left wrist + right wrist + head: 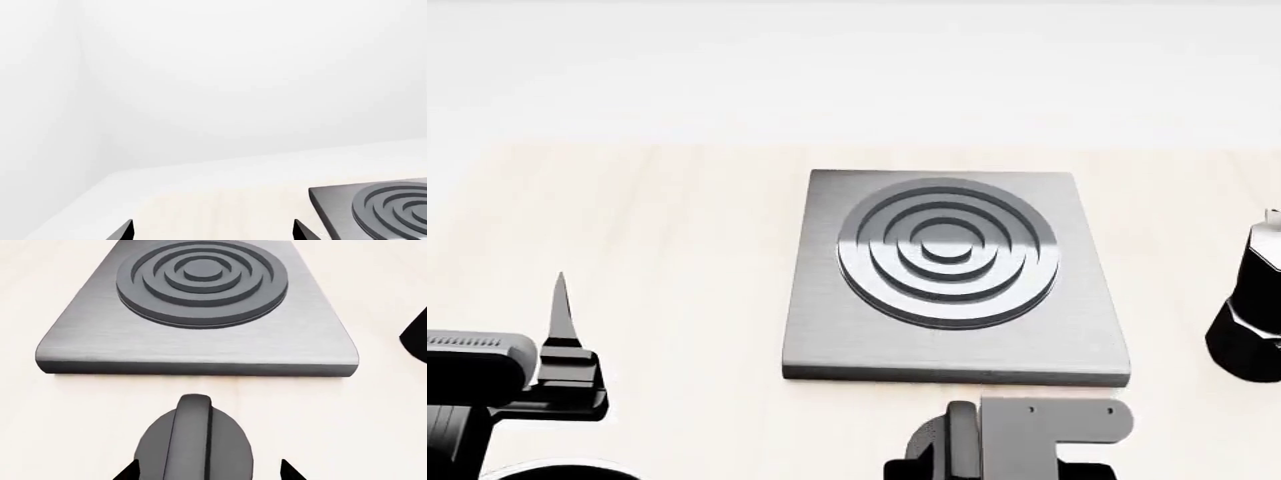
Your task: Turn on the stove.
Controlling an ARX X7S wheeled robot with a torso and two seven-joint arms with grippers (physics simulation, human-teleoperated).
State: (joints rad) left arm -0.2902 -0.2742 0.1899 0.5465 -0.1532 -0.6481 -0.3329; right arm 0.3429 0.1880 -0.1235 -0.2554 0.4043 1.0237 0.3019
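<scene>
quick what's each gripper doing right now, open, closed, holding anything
Left gripper: open, holding nothing.
Right gripper: open, fingertips either side of the stove knob, not closed on it.

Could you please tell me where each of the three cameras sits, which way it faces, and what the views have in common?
Head view: from the robot's head, looking forward and down on the stove, with a moka pot on the right; the left gripper and part of the right arm show at the bottom.
Left wrist view: near the left gripper, facing across the table; only its fingertips show.
Right wrist view: near the right gripper, facing the knob and stove; fingertips show.
Shared: all three views show the stove's ringed burner.
</scene>
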